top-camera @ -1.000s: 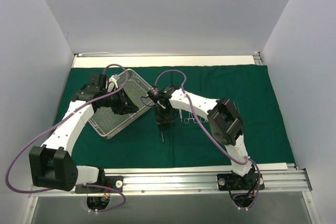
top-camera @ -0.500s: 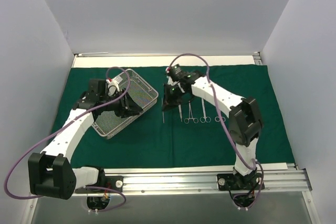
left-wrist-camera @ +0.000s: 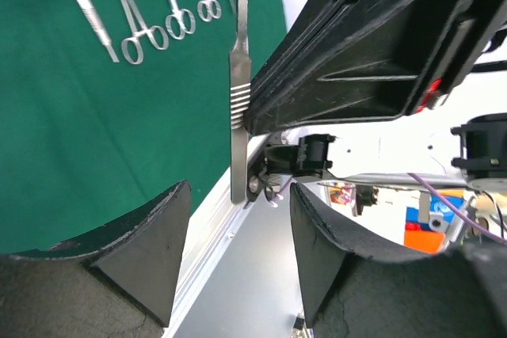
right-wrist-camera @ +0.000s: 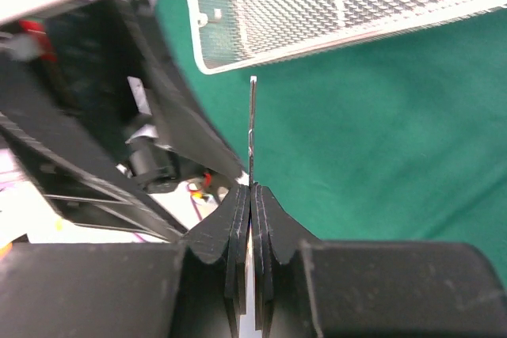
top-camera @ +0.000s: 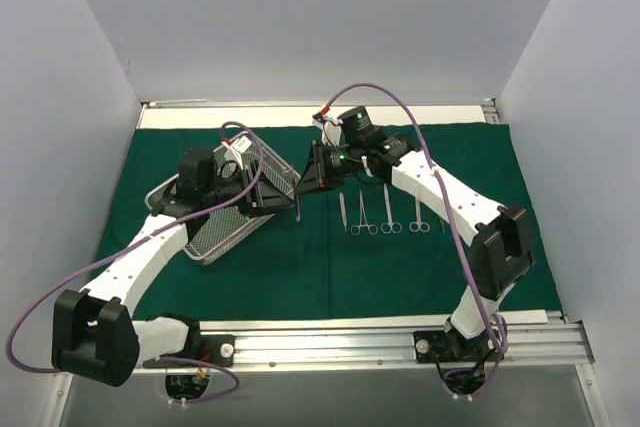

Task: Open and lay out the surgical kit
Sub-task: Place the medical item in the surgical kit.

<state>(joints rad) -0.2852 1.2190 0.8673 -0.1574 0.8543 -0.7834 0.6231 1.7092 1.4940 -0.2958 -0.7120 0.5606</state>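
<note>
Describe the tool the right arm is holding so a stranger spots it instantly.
On the dark green cloth, look between the wire-mesh tray and the row of instruments lying flat. There the right gripper pinches a flat steel handle, the only instrument held up rather than lying down, with a ribbed grip.

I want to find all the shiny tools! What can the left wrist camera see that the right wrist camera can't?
Only the left wrist view shows the row of tools laid out on the green cloth. Only the right wrist view shows the wire tray. Both show the green cloth and the thin steel tool pinched in the right gripper.
</note>
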